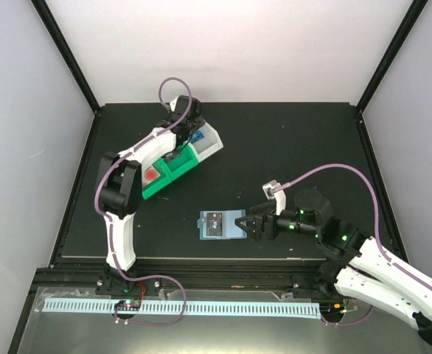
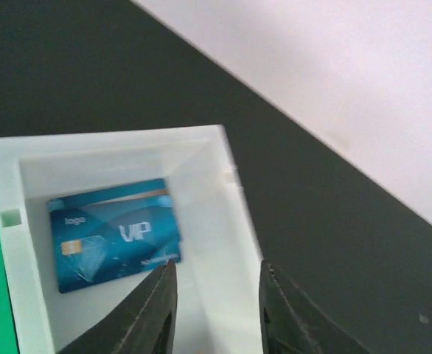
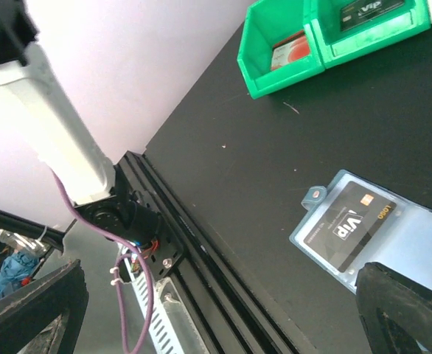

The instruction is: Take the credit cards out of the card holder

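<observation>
The pale blue card holder (image 1: 231, 230) lies open and flat near the table's front, with a black credit card (image 1: 214, 223) (image 3: 352, 225) still in its left panel. My right gripper (image 1: 245, 225) (image 3: 223, 295) stands wide open at the holder's (image 3: 415, 243) right end, holding nothing. My left gripper (image 1: 190, 135) (image 2: 216, 295) hovers over the white bin (image 2: 127, 140), jaws parted with nothing between them. A blue credit card (image 2: 113, 236) lies flat inside that bin. A red card (image 3: 290, 51) and another black card (image 3: 363, 11) lie in the green bins.
Two green bins (image 1: 164, 175) and the white bin (image 1: 212, 144) stand in a slanted row at the back left. Black frame posts rise at the table's back corners, and a slotted cable duct (image 1: 201, 307) runs below the front edge.
</observation>
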